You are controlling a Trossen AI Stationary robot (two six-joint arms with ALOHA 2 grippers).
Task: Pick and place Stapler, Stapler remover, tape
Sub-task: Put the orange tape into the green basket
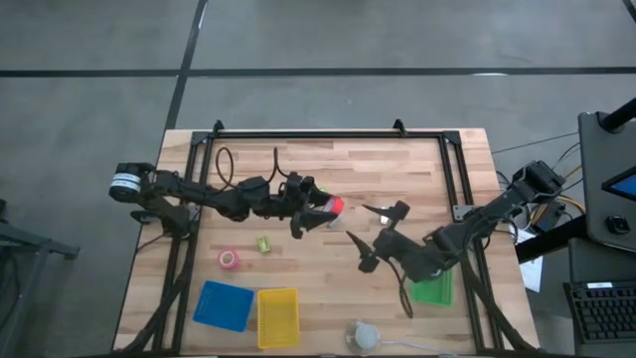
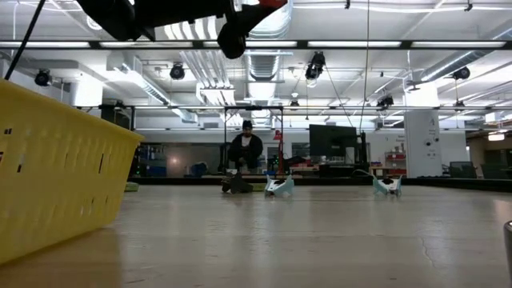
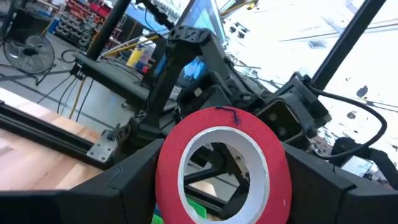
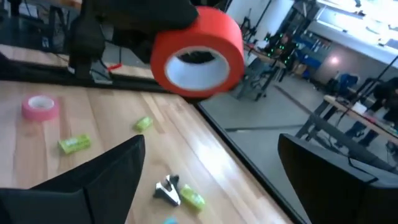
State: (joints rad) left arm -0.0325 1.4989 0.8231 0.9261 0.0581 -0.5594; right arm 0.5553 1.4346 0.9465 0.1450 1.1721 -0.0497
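Note:
A red tape roll [image 1: 335,206] hangs above the middle of the table, and my left gripper [image 1: 320,209] is shut on it. My right gripper [image 1: 370,236] stands open just to the right of the roll, facing it and touching nothing; in the right wrist view the roll [image 4: 198,53] floats ahead of its spread fingers. A pink tape roll [image 1: 229,260] lies flat on the table at the near left, with a small green object [image 1: 263,244] beside it. A small metal-jawed stapler remover [image 4: 166,188] lies on the wood. I cannot pick out the stapler. My left gripper pinches the red roll between its two fingers, which press on opposite sides of the roll's outer round face [image 3: 166,155]. The fingers come about level from the table's left. The roll is lifted clear of the table, and its open centre [image 3: 217,168] faces back along the fingers.
Along the near edge stand a blue bin [image 1: 223,305], a yellow basket [image 1: 277,316] and a green bin [image 1: 433,288] under my right arm. A white object [image 1: 364,336] lies at the near edge. Dark frame rails [image 1: 318,134] border the table.

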